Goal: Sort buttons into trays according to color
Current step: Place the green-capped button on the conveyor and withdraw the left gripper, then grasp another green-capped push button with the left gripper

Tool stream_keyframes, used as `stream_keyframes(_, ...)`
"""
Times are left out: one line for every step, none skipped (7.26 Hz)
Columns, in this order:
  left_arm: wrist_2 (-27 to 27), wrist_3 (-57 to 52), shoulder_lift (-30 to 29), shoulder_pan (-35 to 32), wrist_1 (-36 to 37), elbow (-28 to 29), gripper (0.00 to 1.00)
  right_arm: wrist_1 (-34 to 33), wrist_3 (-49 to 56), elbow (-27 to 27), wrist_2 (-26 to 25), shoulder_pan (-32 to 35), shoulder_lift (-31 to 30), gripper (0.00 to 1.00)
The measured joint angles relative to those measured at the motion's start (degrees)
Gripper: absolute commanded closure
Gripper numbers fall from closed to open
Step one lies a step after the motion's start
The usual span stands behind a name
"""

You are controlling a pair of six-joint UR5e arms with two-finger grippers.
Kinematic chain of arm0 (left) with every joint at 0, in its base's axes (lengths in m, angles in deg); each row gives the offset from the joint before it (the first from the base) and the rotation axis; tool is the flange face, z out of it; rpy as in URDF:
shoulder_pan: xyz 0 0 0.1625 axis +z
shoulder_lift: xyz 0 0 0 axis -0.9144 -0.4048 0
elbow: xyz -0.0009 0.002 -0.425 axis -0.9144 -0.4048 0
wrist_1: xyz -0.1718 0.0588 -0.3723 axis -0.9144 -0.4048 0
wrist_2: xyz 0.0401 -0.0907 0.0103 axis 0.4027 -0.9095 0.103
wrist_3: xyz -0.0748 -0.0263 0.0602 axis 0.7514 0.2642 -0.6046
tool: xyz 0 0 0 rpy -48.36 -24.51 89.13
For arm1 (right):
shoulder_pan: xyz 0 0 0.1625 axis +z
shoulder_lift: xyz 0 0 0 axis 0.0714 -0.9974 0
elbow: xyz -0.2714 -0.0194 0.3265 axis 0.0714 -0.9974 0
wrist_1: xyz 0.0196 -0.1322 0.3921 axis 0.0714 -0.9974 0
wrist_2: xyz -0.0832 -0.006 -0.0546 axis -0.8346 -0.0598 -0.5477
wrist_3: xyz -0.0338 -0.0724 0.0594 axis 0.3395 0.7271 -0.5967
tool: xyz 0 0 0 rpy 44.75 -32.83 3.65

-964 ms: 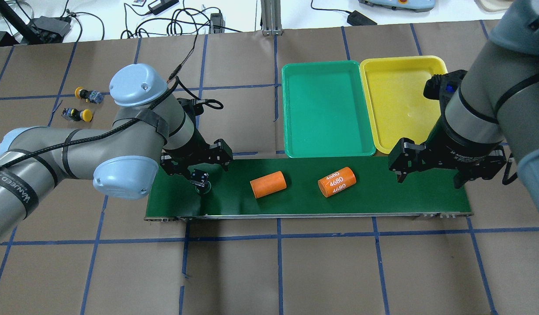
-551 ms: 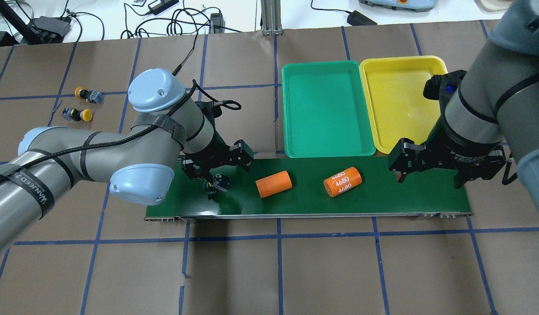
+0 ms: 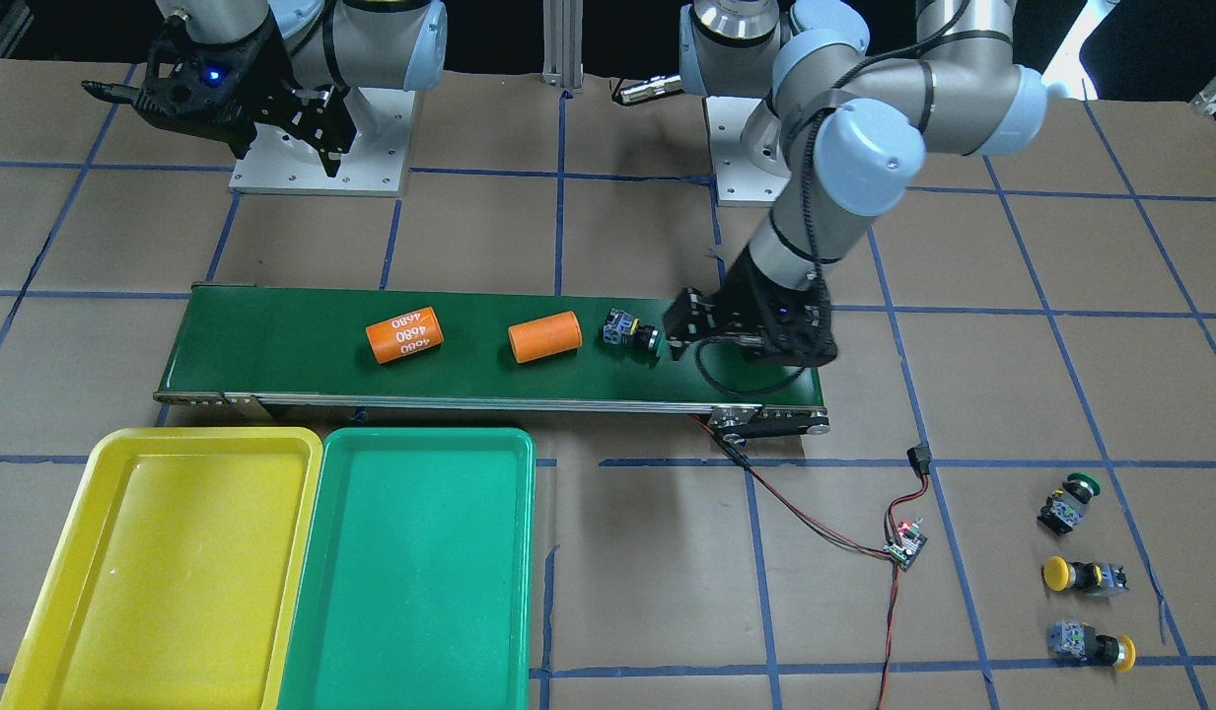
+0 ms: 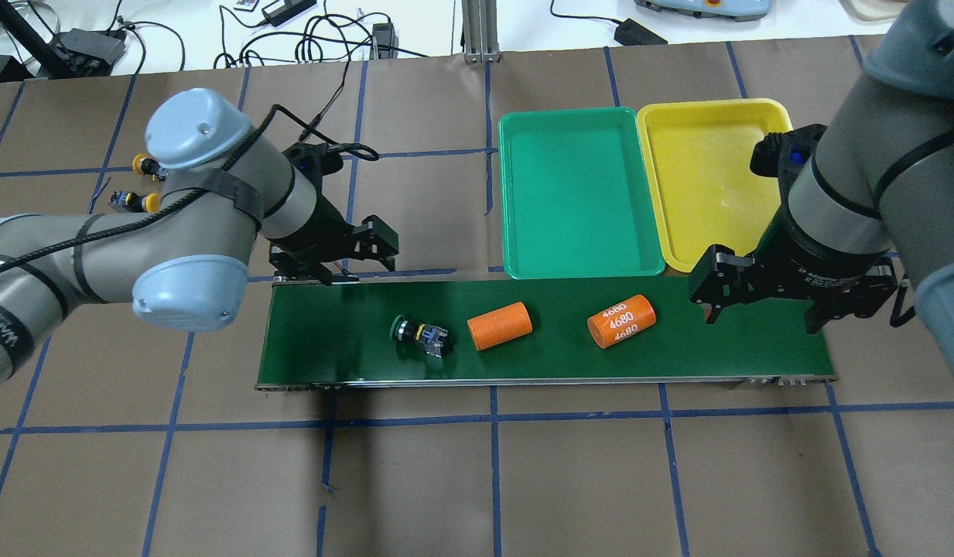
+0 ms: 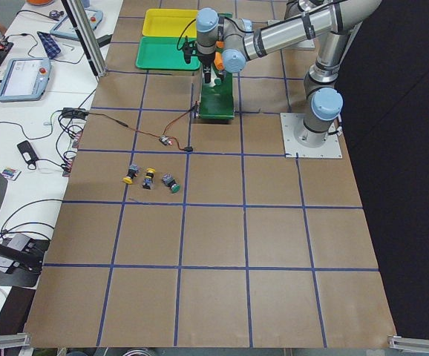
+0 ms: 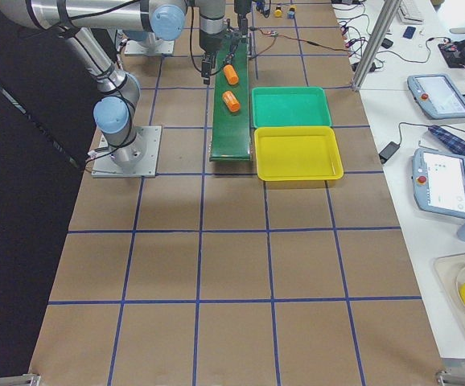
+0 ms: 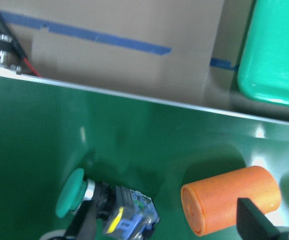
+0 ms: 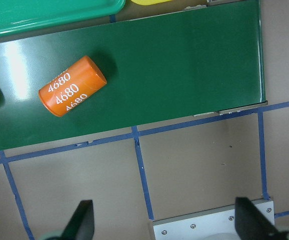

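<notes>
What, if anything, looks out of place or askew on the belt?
The green-capped button lies tipped on its side on the conveyor belt, near the plain orange cylinder. A labelled orange cylinder also lies on the belt. The green tray and yellow tray hold nothing.
</notes>
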Motion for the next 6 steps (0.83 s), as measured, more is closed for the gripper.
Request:
stream_keyframes(3.1, -10.5, -0.8, 7.5, -0.2, 0.4, 0.00, 0.1, 0.0, 0.0, -0.3, 0.0, 0.0, 0.00)
stream_keyframes(5.4, -22.0, -2.0, 15.2, -0.1, 1.3, 0.00, 0.1, 0.0, 0.0, -0.8, 0.0, 0.0, 0.00)
stream_keyframes(6.7, -32.3, -4.0, 21.3, 0.1, 3.5, 0.00, 0.0, 0.1, 0.0, -1.0, 0.0, 0.0, 0.00)
stream_keyframes(8.7, -40.7, -7.5, 25.0, 0.2, 7.7, 0.00, 0.0, 0.0, 0.0, -1.0, 0.0, 0.0, 0.00)
stream_keyframes(10.9, -47.2, -12.0, 26.8, 0.2, 12.6, 0.00, 0.0, -0.1, 0.0, -1.1, -0.1, 0.0, 0.00)
stream_keyframes(12.0, -53.3, -16.8, 27.7, 0.3, 17.3, 0.00, 0.1, -0.1, 0.0, -1.1, 0.0, 0.0, 0.00)
